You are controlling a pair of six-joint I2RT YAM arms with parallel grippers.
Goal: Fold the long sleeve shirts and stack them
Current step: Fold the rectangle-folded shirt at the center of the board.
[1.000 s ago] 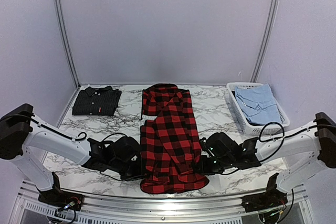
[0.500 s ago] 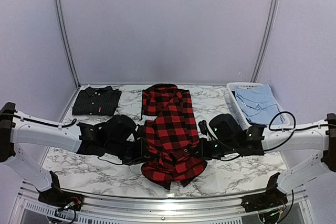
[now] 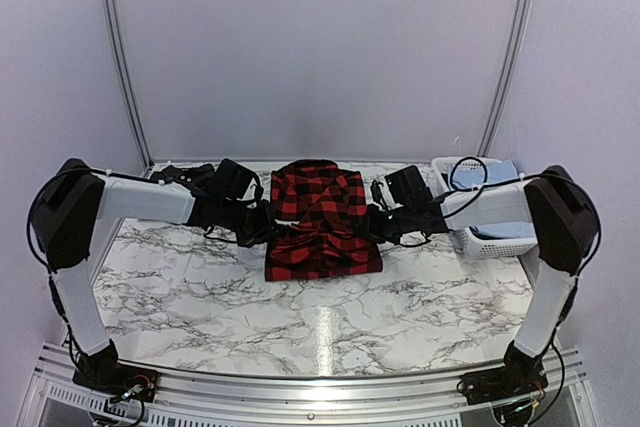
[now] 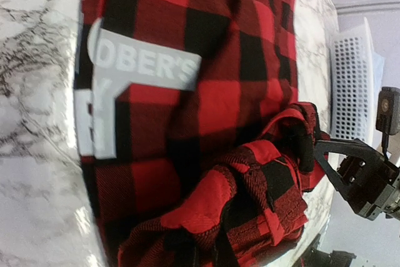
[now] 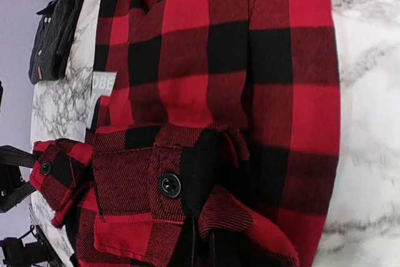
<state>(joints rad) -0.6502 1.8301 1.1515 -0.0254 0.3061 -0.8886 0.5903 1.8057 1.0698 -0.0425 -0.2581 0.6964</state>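
Folding the soft red-and-black plaid button shirt (image 3: 322, 209), far-centre on the marble table (image 3: 330, 317), you have left gripper (image 3: 266, 234) and right gripper (image 3: 373, 229) clamped on its folded-over hem, so next lay it flat and release.

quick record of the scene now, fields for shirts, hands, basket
shirt 1: red-and-black plaid button shirt, doubled over on white marble table
left hand: shut on the plaid's left edge
right hand: shut on its right edge
shirt 2: dark charcoal folded shirt, far left, apart
basket: white slotted plastic basket, far right, holds light blue garment
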